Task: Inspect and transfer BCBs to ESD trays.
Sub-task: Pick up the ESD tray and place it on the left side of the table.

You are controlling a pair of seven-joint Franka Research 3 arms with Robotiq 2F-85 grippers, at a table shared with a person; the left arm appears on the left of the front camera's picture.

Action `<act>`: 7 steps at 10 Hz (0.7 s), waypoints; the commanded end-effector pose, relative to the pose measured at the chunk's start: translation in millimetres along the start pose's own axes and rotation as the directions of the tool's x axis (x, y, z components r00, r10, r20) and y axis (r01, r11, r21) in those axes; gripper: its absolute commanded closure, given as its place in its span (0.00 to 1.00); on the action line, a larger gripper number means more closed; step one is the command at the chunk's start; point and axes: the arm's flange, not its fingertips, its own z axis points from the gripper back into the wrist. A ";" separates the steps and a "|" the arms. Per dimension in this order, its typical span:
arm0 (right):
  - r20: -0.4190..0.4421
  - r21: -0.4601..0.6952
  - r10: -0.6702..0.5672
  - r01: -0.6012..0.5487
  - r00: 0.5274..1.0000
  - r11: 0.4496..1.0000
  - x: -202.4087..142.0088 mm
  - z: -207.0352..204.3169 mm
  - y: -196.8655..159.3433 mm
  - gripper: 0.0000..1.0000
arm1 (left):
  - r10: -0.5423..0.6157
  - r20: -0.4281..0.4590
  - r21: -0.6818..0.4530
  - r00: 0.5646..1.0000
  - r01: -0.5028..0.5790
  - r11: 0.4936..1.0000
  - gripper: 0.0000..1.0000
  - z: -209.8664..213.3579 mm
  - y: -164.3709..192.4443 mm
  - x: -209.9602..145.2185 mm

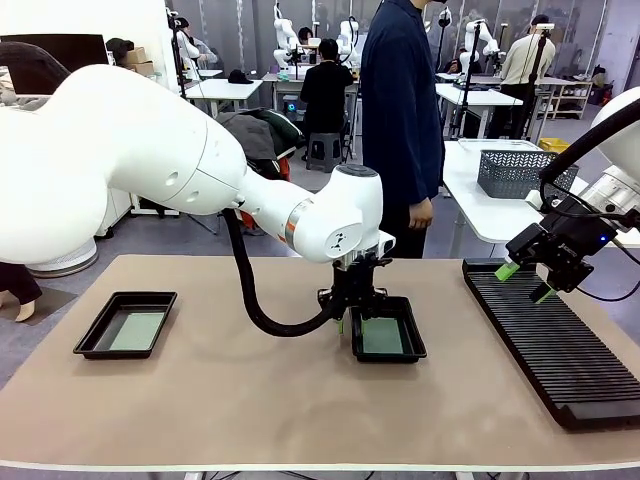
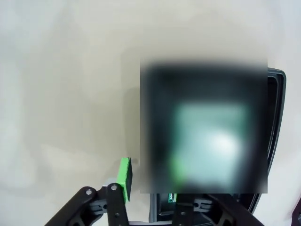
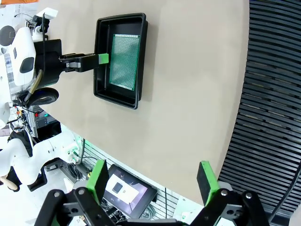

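Centrally, one BCB (image 1: 382, 337) lay flat in the middle ESD tray (image 1: 414, 352); the left gripper (image 1: 345, 322) straddled that tray's left rim, grip state indeterminate. Right gripper (image 1: 524, 281) hung spread, holding nothing, over the slotted rack (image 1: 560, 362). Recommended: seat both pads squarely before lifting.

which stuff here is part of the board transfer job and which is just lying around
Part of the job:
- middle ESD tray holding a BCB
- left ESD tray holding another BCB
- left gripper at the middle tray's rim
- right gripper, open
- black slotted rack

Lying about:
- grey mesh basket on the far table
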 end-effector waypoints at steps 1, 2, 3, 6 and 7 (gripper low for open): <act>0.009 0.002 -0.021 0.021 1.000 1.000 -2.6 -0.6 1.5 0.00 | 0.017 0.023 0.041 1.000 -0.018 0.999 0.66 0.3 -4.2 1.8; 0.009 0.002 -0.021 0.021 1.000 1.000 -2.6 -0.6 1.5 0.00 | 0.020 0.021 0.042 1.000 -0.021 0.999 0.74 -0.4 -3.8 2.6; 0.009 0.002 -0.021 0.021 1.000 1.000 -2.6 -0.6 1.5 0.00 | 0.020 0.020 0.040 1.000 -0.020 0.999 0.78 -0.2 -3.6 3.5; 0.009 0.002 -0.021 0.021 1.000 1.000 -2.6 -0.6 1.5 0.00 | 0.022 0.019 0.044 1.000 -0.022 0.999 0.97 -1.1 -4.8 4.6; 0.009 0.002 -0.021 0.021 1.000 1.000 -2.6 -0.6 1.5 0.00 | 0.027 0.020 0.050 0.999 -0.028 0.998 1.00 -1.8 -4.9 5.1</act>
